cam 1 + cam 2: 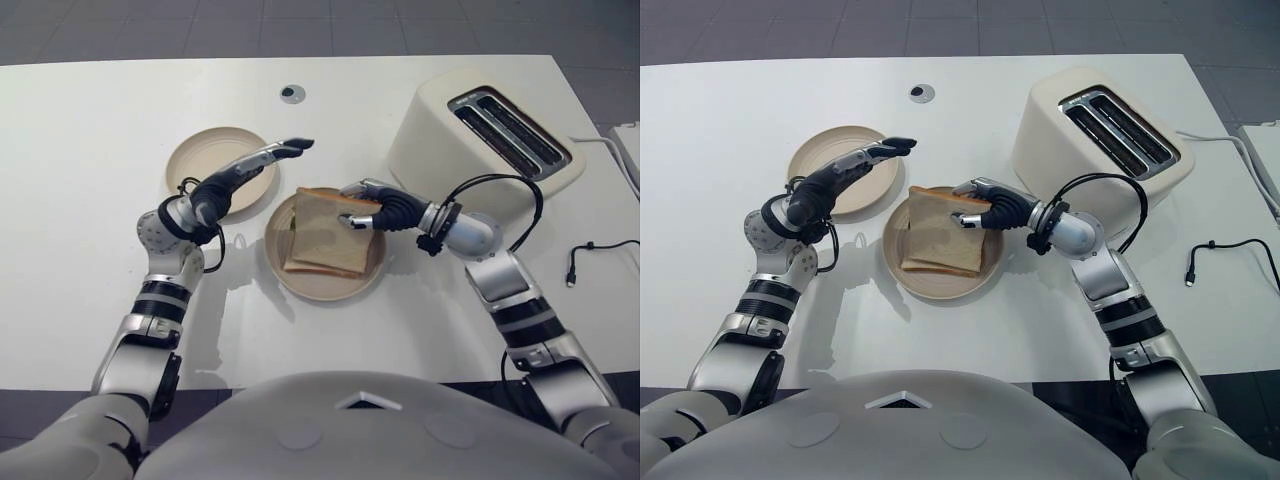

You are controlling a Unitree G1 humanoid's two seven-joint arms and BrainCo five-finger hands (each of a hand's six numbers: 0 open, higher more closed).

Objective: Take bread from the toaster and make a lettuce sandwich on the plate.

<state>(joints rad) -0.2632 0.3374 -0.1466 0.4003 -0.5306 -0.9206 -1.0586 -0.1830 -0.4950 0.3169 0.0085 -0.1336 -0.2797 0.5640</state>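
A cream plate [300,283] in the table's middle holds a sandwich: a top bread slice [325,235] over a lower slice, with a sliver of green lettuce [294,219] showing at the left edge. My right hand [375,207] is at the slice's right edge, fingers curled around that edge. My left hand [255,165] hovers with fingers stretched out over a second, bare plate [200,150] to the left. The cream toaster [480,140] stands at the right, its two slots dark with no bread visible.
A round grommet [292,94] sits in the white table near the back. Black cables [590,255] lie at the far right beside the toaster. A white object [628,145] is at the right edge.
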